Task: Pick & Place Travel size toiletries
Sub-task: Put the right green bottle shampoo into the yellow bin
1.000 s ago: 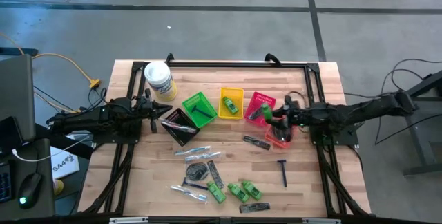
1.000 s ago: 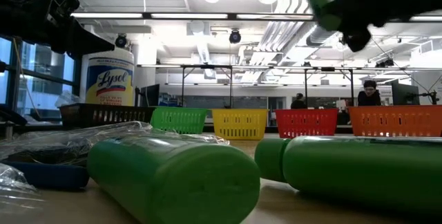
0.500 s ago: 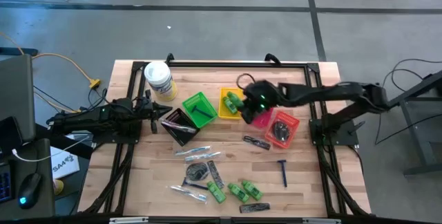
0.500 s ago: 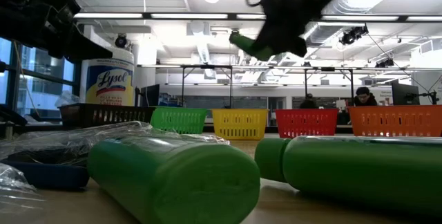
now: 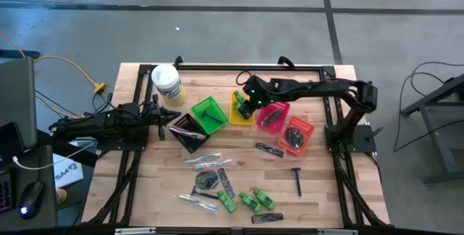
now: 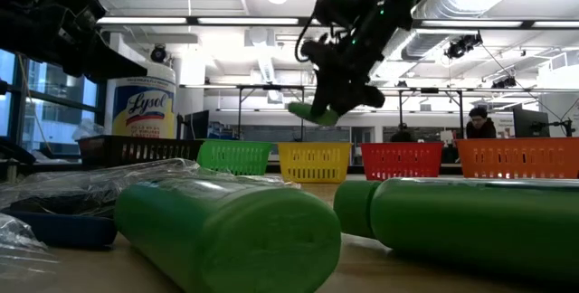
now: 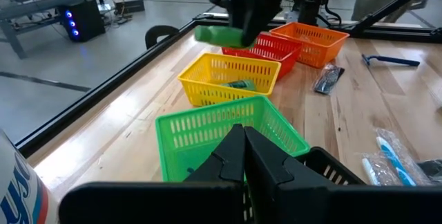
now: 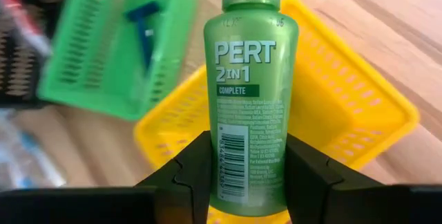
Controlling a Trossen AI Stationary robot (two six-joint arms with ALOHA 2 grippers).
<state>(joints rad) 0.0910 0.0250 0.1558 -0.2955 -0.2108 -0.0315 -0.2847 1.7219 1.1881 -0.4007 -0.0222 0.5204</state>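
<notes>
Green bottle point(image 8: 250, 92) clamped between jaws, right gripper point(image 8: 248, 172)

overhead, table-level, two wrist cameras; all see yellow basket point(image 5: 243, 109).

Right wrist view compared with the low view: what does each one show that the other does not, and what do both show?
Only the right wrist view shows the printed label on the green bottle and a blue razor lying in the green basket. Only the low view shows the white tub, the red basket and the orange basket. Both show the right gripper holding the bottle above the yellow basket.
</notes>
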